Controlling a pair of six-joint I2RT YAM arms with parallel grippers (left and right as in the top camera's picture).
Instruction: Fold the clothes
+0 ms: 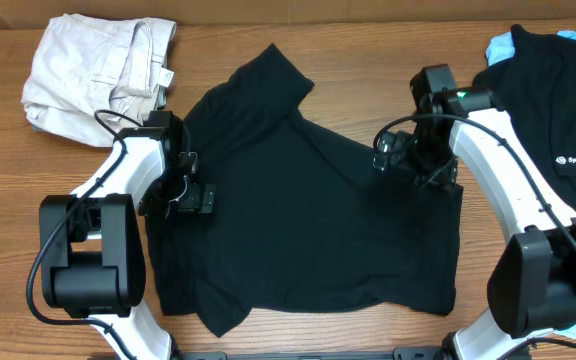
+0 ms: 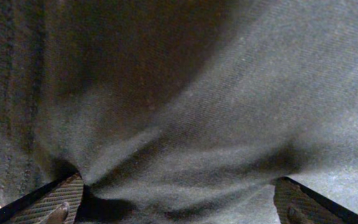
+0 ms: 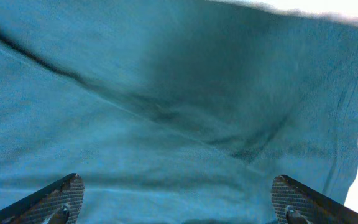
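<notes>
A plain black T-shirt (image 1: 308, 220) lies spread across the middle of the table, one sleeve pointing to the back. My left gripper (image 1: 183, 190) is over its left edge, jaws open wide, with creased dark fabric (image 2: 185, 124) filling the left wrist view between the fingers (image 2: 179, 202). My right gripper (image 1: 413, 155) is over the shirt's upper right part, jaws open wide above the fabric (image 3: 166, 112), fingers (image 3: 179, 199) apart; the shirt's hem edge shows at the right of that view.
A white cloth lies folded at the back left. A black shirt with a white logo (image 1: 558, 110) lies at the right on a light-blue garment (image 1: 503, 45). Bare wooden table (image 1: 368, 60) shows behind the T-shirt.
</notes>
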